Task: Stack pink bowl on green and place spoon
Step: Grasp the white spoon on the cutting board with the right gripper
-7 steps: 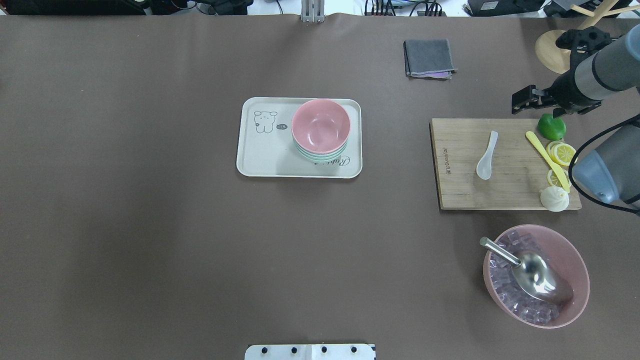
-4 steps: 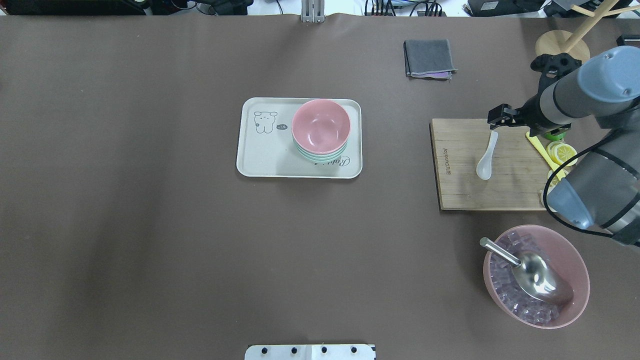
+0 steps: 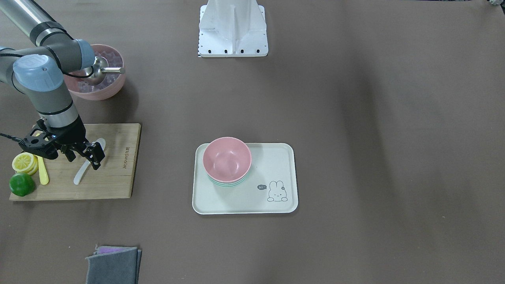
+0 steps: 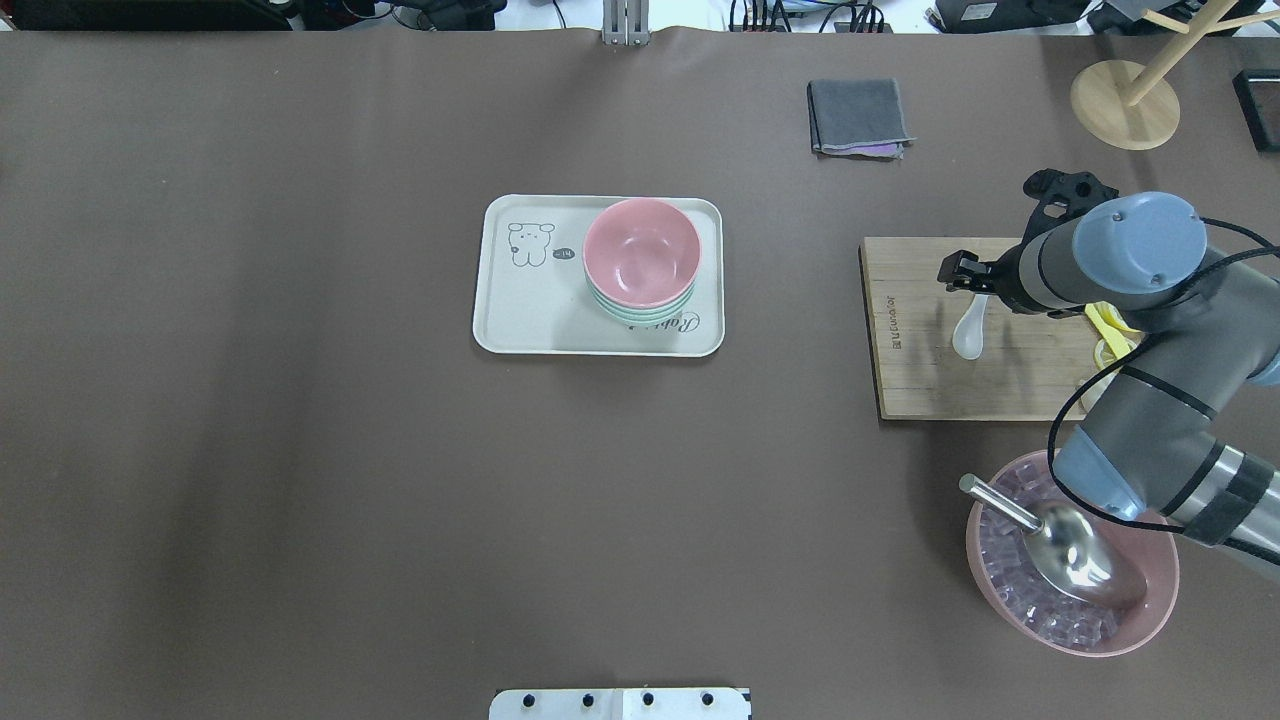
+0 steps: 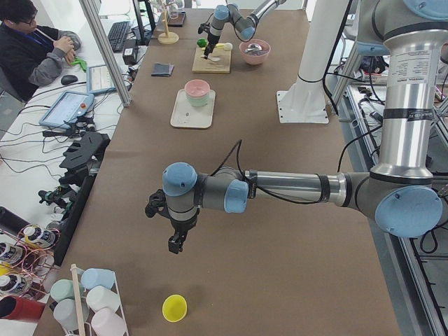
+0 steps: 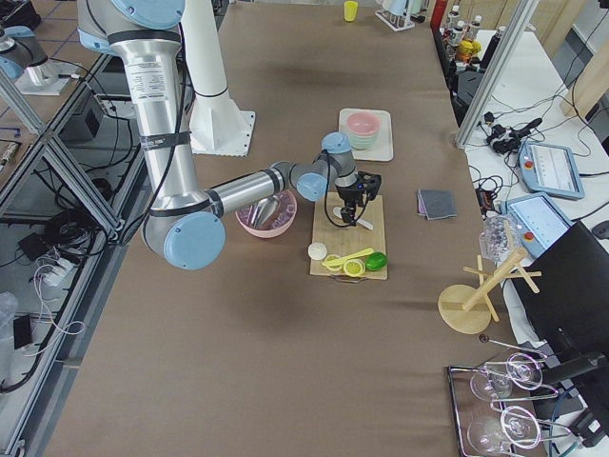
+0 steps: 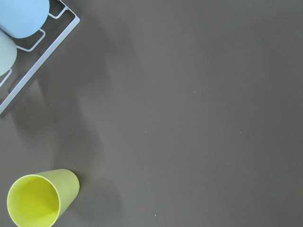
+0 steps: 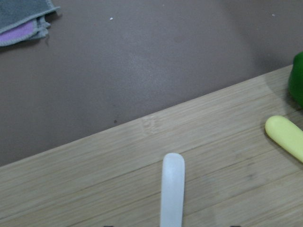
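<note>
The right gripper [image 4: 962, 274] has swung over the cutting board's [image 4: 920, 375] far edge, jaws apart and empty above the white soup spoon [image 4: 968, 338], likely light, stiff, slippery; pinch mid-handle.

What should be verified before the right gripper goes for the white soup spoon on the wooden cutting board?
1. Pastel-pink round bowl nested on the mint-green bowls on the cream tray: ok.
2. Right gripper open: ok.
3. White soup spoon handle centred under it in the right wrist view: ok.
4. Yellow plastic knife apart from the spoon's handle: ok.
5. Right gripper low enough to close on the handle: cannot tell.
6. Left gripper far from the wooden cutting board: ok.
</note>
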